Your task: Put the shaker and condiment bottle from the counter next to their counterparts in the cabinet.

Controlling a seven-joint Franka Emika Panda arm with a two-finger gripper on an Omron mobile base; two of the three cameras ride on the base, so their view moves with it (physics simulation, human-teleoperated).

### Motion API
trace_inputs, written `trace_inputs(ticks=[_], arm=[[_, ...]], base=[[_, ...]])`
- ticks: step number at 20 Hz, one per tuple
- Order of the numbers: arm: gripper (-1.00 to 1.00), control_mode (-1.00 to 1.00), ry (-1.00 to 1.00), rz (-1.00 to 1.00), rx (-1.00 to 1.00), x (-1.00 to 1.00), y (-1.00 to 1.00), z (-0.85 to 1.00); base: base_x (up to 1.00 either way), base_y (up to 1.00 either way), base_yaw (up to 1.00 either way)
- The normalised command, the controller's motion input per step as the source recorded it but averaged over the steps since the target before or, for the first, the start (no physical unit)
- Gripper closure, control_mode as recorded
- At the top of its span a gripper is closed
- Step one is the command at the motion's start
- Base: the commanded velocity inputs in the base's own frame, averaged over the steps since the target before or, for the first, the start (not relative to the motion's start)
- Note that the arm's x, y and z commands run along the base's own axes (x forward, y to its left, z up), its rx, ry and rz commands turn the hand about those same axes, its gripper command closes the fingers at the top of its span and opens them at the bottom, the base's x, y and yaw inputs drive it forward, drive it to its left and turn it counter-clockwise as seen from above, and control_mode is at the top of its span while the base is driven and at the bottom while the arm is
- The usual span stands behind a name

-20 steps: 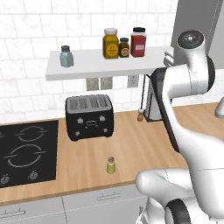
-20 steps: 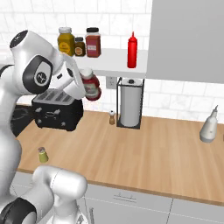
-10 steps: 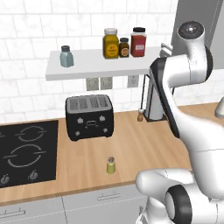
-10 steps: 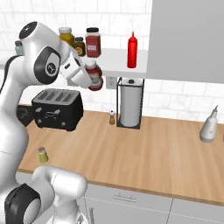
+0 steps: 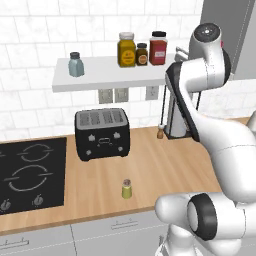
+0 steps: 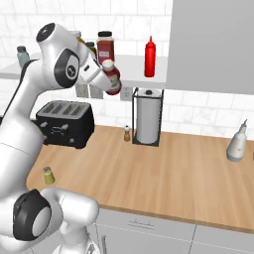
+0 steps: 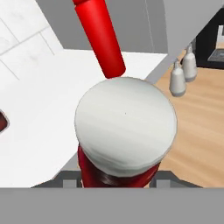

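Note:
My gripper (image 6: 108, 74) is shut on the condiment bottle (image 6: 114, 82), a short red bottle held tilted in the air just in front of the cabinet shelf (image 6: 130, 68). Its white cap (image 7: 125, 127) is close up in the hand view, with the tall red squeeze bottle (image 7: 98, 35) standing on the shelf right beyond it. That squeeze bottle (image 6: 150, 57) stands near the grey cabinet panel (image 6: 213, 44). The yellow-green shaker (image 5: 127, 189) stands alone on the counter (image 5: 165, 170) near its front edge. The pale blue-grey shaker (image 5: 75, 64) stands at the shelf's left end.
Three jars (image 5: 142, 49) stand mid-shelf. A black toaster (image 5: 101, 132), a paper towel holder (image 6: 148, 116) and a tiny brown shaker (image 6: 127, 133) line the wall. The hob (image 5: 27, 175) is at the left, a grey spray bottle (image 6: 236, 143) far right.
The arm has lifted the condiment bottle upward and to the right, from below the shelf to the level of its front edge, closer to the squeeze bottle.

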Motion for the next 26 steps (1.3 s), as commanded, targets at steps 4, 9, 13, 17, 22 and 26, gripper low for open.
trace_inputs(ticks=[4, 9, 13, 17, 22, 26], arm=[[1.0, -1.0, 0.0, 0.02, -0.05, 0.39, -0.14, 0.12], [1.0, -1.0, 0.0, 0.0, -0.06, 0.47, -0.12, 0.07], [1.0, -1.0, 0.0, 0.0, -0.04, 0.57, -0.01, 0.01], [1.0, -1.0, 0.0, 0.0, -0.05, 0.32, -0.26, 0.19], [1.0, -1.0, 0.0, 0.0, -0.06, 0.01, -0.44, 0.26], [1.0, -1.0, -0.01, 0.0, -0.07, 0.09, -0.36, 0.18]], base=[[0.0, 0.0, 0.0], [0.0, 0.0, 0.0], [0.0, 0.0, 0.0], [0.0, 0.0, 0.0], [0.0, 0.0, 0.0], [0.0, 0.0, 0.0]])
